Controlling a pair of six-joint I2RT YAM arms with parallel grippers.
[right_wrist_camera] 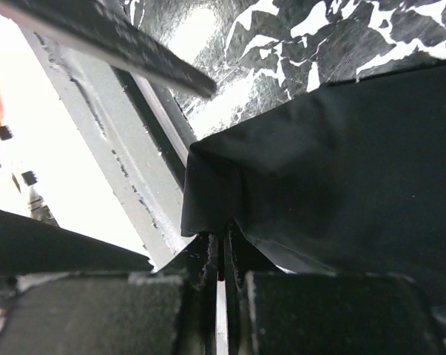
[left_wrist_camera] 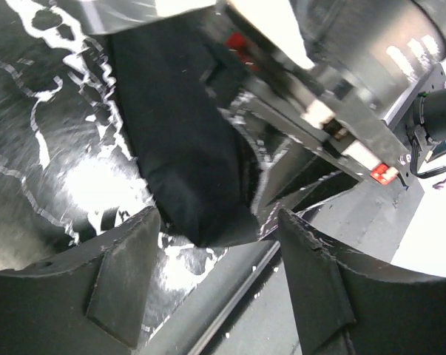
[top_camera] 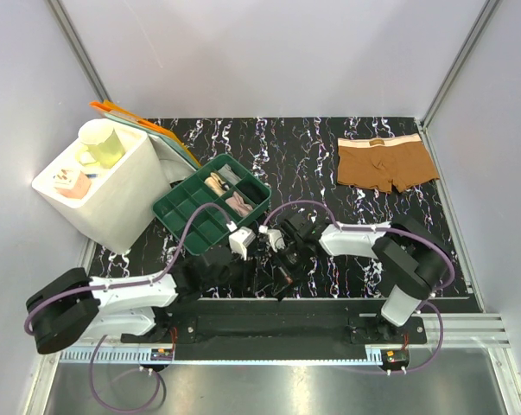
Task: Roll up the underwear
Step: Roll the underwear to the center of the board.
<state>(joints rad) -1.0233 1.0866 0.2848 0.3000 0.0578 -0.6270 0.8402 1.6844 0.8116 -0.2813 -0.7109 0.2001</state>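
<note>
Overhead only: brown underwear [top_camera: 385, 164], far right.

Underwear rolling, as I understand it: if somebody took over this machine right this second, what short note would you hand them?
Left gripper: jaws open, one on each side of an end of the black underwear, not gripping it.
Right gripper: jaws shut on an edge of the black underwear.
Black underwear: folded into a long flat strip at the near edge of the table, between the arms.
Brown underwear: spread flat at the far right, not rolled.
Done: black pair partly rolled at best.
Left: finish that roll, then roll the brown pair.
</note>
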